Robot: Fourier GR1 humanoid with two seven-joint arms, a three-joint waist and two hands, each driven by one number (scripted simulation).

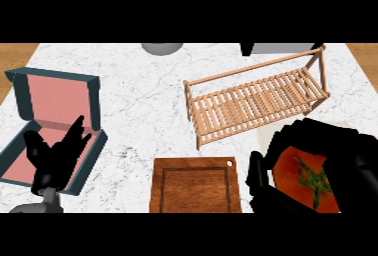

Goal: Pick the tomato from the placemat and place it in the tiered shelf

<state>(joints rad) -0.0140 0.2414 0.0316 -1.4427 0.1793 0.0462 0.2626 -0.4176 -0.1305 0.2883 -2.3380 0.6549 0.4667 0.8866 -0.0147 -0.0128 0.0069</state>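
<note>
A red tomato (304,175) with a green stem fills the lower right of the head view, close to the camera. My right hand (273,185) is curled round it, black fingers wrapping its left side and top. A pale placemat (264,136) shows partly beneath the hand. The wooden tiered shelf (255,100) of slats stands just behind and left of the hand, tilted in the view. My left hand (55,155) rests at the lower left, fingers straight and pointing up, holding nothing.
A dark-blue open case (18,95) with pink lining lies at the left under my left hand. A brown wooden cutting board (196,185) sits at the front middle. A grey round object (162,48) and a dark box (277,48) stand at the far edge.
</note>
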